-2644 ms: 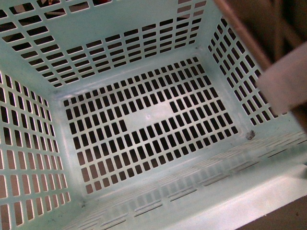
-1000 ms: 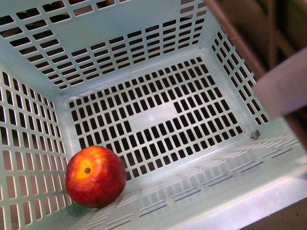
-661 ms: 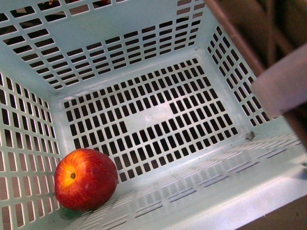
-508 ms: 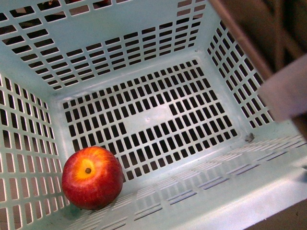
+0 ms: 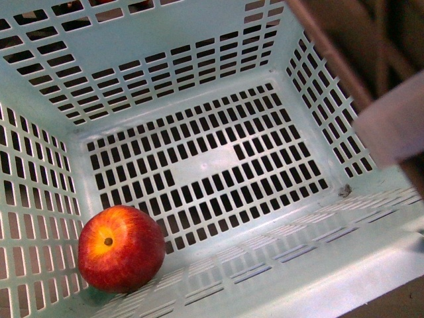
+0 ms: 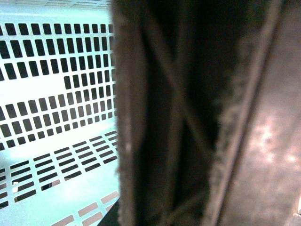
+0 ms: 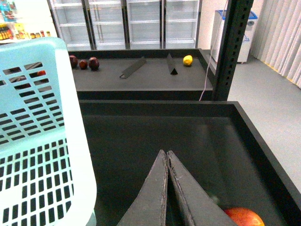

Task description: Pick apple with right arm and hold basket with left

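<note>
Slotted basket [image 5: 205, 159] floor, apple [image 5: 121, 248] now leftward

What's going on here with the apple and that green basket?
A two-armed robot is working with fruit and a basket. The apple lies in a corner of the basket, against its slotted walls, with its stem dimple facing the camera. The right tool is shut and empty, hanging over a dark bin beside the basket. The left arm's camera sits close to the basket's handles, with the dark left tool filling much of the view.
</note>
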